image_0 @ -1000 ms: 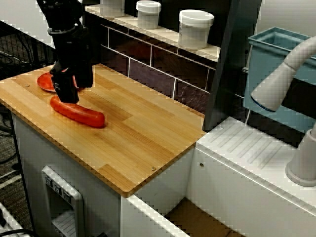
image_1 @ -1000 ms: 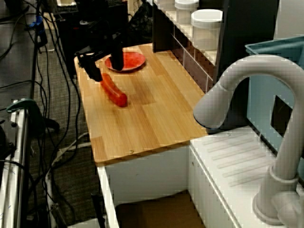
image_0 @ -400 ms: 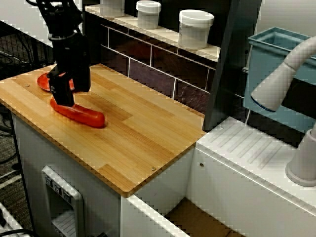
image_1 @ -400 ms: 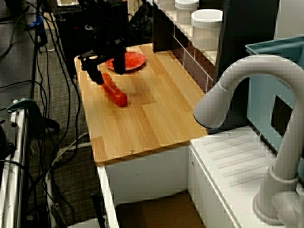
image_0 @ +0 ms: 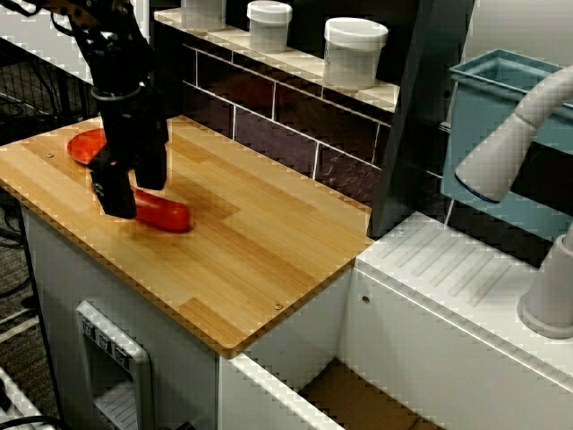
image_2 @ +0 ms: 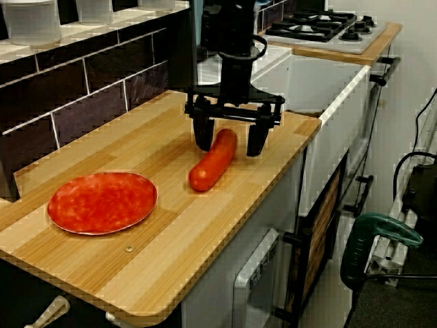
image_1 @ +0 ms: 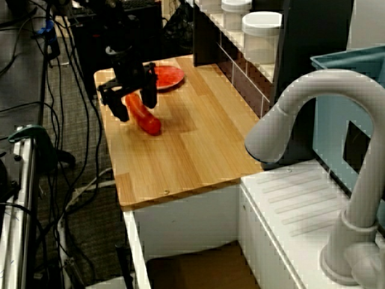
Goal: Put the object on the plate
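Observation:
The object, a glossy red sausage (image_2: 213, 158), lies flat on the wooden counter (image_2: 164, 239). It also shows in the other views (image_0: 166, 213) (image_1: 145, 118). My gripper (image_2: 229, 140) is open and lowered over the sausage's middle, one finger on each side with small gaps. From the front, the gripper (image_0: 125, 188) hides the sausage's left part. The sideways view shows the same gripper (image_1: 133, 105) astride the sausage. The round red plate (image_2: 102, 201) sits bare beside one end of the sausage, and appears behind my arm (image_0: 85, 143) (image_1: 168, 75).
White lidded jars (image_0: 355, 49) stand on the shelf above a dark tiled backsplash (image_0: 286, 116). A grey faucet (image_1: 301, 108) and a white sink drainer (image_0: 448, 269) lie to the right, with a blue bin (image_0: 501, 125) behind. The counter's front edge (image_2: 225, 266) is clear of the sausage.
My gripper has come down around the sausage. The sausage and plate have not moved.

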Motion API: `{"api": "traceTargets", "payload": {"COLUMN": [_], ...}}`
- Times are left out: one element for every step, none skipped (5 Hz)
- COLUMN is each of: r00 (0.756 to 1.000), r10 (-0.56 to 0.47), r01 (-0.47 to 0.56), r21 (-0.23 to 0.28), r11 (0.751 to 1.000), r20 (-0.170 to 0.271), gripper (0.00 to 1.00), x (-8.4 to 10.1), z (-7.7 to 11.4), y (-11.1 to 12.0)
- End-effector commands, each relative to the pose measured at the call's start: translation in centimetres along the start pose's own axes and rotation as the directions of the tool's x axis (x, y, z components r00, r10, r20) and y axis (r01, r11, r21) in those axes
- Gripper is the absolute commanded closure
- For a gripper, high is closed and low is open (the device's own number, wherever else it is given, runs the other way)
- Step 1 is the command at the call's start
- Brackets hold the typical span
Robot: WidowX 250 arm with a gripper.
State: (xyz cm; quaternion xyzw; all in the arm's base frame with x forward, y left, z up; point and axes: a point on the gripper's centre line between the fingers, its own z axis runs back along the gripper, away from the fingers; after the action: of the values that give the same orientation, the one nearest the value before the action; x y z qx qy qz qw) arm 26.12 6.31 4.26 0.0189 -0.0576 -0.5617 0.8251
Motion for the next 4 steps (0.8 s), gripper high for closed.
{"api": "traceTargets", "payload": {"r00": [0.995, 0.993, 0.993, 0.993], "r10": [0.096, 0.112, 0.122, 0.113], "r01": [-0.095, -0.112, -0.122, -0.113], "r21": [0.004, 0.007, -0.010, -0.006], "r11": [0.995, 0.994, 0.993, 0.994], "r20": [-0.014, -0.019, -0.009, 0.025], "gripper": [1.00, 1.00, 1.00, 1.00], "x": [0.6, 0.4, 0.3, 0.6], "z": [-1.8, -2.2, -1.3, 1.6], "y": [-0.4, -0.7, 0.1, 0.8]}}
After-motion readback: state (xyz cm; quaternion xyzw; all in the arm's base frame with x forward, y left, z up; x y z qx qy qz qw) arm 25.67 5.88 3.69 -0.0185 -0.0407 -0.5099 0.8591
